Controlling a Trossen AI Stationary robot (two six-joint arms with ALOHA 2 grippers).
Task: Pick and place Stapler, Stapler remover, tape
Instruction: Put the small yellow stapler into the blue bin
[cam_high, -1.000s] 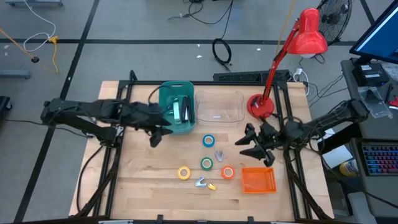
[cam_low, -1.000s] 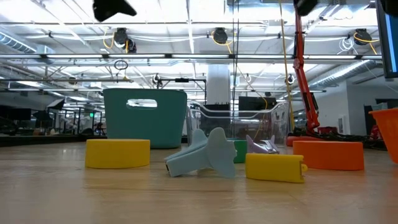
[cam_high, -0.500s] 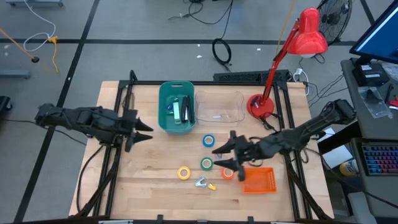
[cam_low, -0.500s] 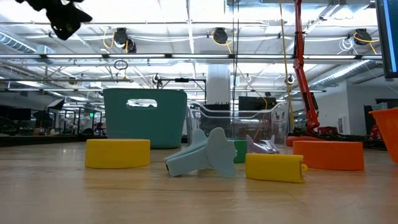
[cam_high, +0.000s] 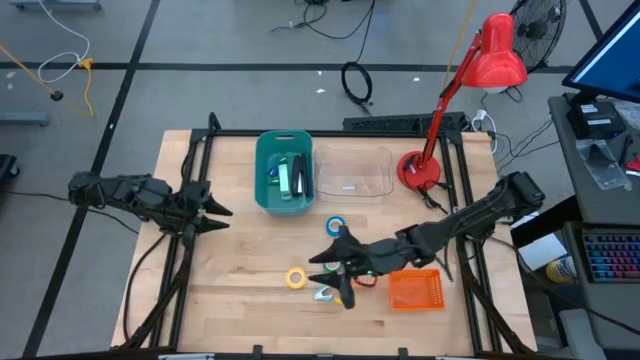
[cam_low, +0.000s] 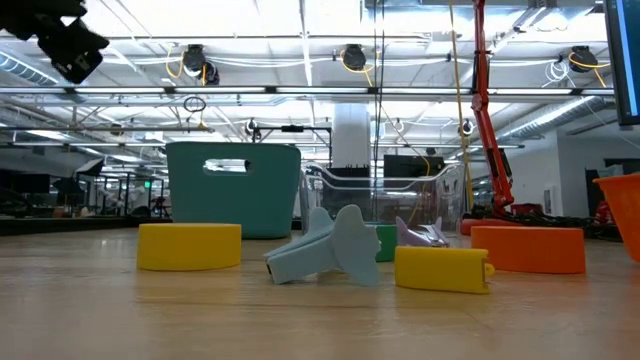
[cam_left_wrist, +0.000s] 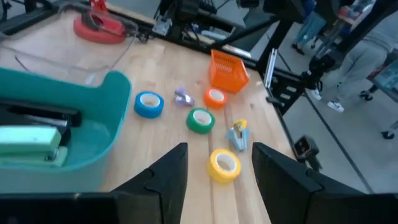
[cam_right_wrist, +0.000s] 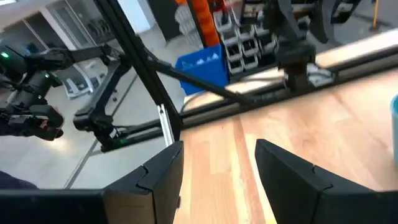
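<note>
Right gripper (cam_high: 335, 270) hangs over the loose cluster mid-table, fingers spread, nothing between them — the approach step, by my reckoning. Yellow tape (cam_high: 296, 278) lies just beside it, blue tape (cam_high: 336, 227) nearer the teal bin (cam_high: 262, 190), which already holds a stapler (cam_high: 297, 178). Left gripper (cam_high: 210, 212) waits at the table's left edge, fingers apart, empty. Next: descend, straddle one piece, close.

Teal bin (cam_high: 283, 172), orange basket (cam_high: 414, 290), red lamp (cam_high: 497, 52), and blue tape (cam_left_wrist: 148, 104), green tape (cam_left_wrist: 200, 120), yellow tape (cam_left_wrist: 224, 164).
</note>
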